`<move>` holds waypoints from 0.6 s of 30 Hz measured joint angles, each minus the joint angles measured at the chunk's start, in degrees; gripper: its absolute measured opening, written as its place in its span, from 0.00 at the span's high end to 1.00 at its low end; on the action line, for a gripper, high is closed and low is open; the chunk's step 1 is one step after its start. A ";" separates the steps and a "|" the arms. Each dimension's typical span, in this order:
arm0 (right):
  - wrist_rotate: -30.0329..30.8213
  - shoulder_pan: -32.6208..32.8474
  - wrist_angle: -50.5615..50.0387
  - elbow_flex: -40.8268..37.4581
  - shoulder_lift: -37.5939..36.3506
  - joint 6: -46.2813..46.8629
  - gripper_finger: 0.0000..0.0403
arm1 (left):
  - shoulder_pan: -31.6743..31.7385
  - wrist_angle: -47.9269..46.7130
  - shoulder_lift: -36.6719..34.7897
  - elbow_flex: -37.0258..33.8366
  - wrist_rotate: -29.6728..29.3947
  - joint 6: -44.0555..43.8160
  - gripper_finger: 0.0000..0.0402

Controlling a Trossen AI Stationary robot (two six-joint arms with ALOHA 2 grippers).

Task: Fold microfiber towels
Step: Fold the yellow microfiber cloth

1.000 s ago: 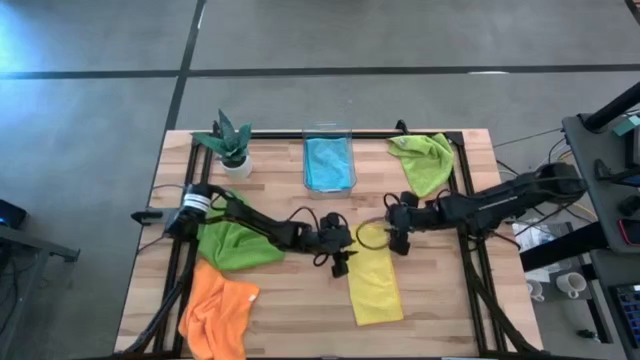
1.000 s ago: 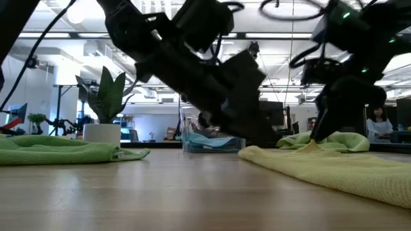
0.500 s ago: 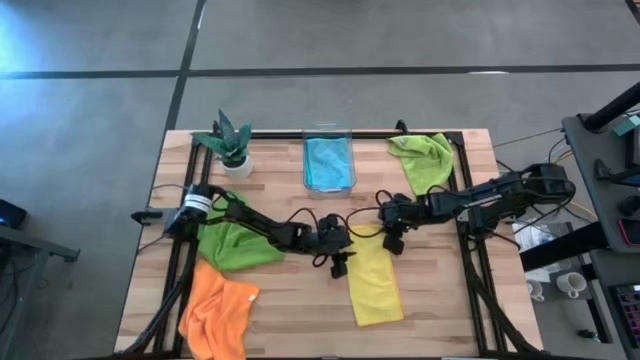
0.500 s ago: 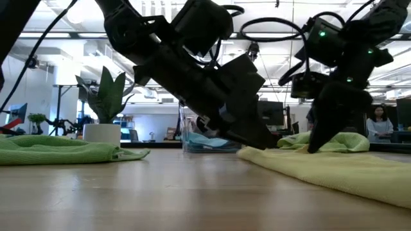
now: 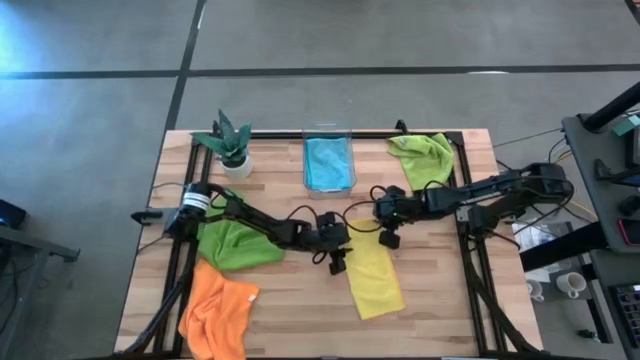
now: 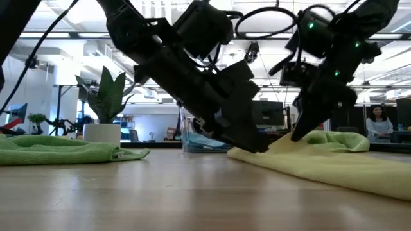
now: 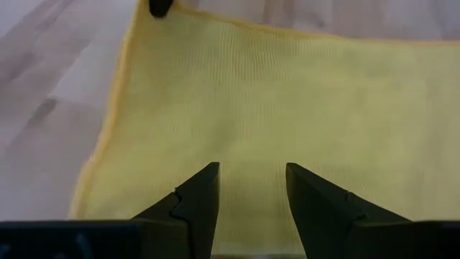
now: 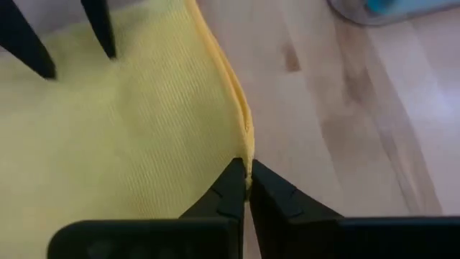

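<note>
A yellow towel [image 5: 376, 282] lies flat and slanted on the wood in the middle of the table. My right gripper [image 5: 388, 238] is shut on the towel's far right corner. My left gripper [image 5: 338, 262] stands open over the towel's far left part, its fingers [image 8: 100, 29] pointing down at the cloth [image 7: 302, 93]. A blue towel [image 5: 328, 162] lies in the clear bin. A lime green towel [image 5: 425, 160] lies at the far right, a darker green one [image 5: 235, 243] at the left and an orange one [image 5: 218, 310] at the near left. My left gripper's open fingertips [image 6: 255, 146] reach the yellow towel near its far left corner, slanting down from the table's left; I cannot tell whether they press on it. My right gripper pinches the hemmed far edge [image 8: 245, 140] at its right end between both fingertips, coming from the table's right. That corner rises a little [image 6: 286, 138]; the other parts lie on the table.
A small potted plant [image 5: 230, 145] stands at the far left. The clear bin [image 5: 329, 135] stands at the far middle. Black rails [image 5: 462, 200] run along the table's sides. Bare wood shows near the front edge to the right of the yellow towel.
My right gripper has gone toward the table's left and has shut on the yellow towel's far right corner. That corner has been drawn left and raised a little, so the towel now lies more slanted. Its near end has stayed on the table.
</note>
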 joint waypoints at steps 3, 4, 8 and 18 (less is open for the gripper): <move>0.42 -0.09 1.39 -0.19 2.51 -1.95 0.94 | 0.53 -3.94 -2.71 0.01 -3.15 -0.48 0.64; 0.39 -0.05 1.85 -0.15 3.33 -2.47 0.92 | 0.81 -6.54 -3.77 -0.09 -5.17 -1.21 0.64; 0.42 -0.54 -0.94 1.68 5.25 -4.29 0.80 | 3.34 -14.73 -6.82 -0.92 -7.57 -3.71 0.64; -5.59 -5.70 -6.09 7.65 4.05 -18.10 0.52 | 5.87 -14.12 -4.49 -1.00 -4.62 -4.55 0.64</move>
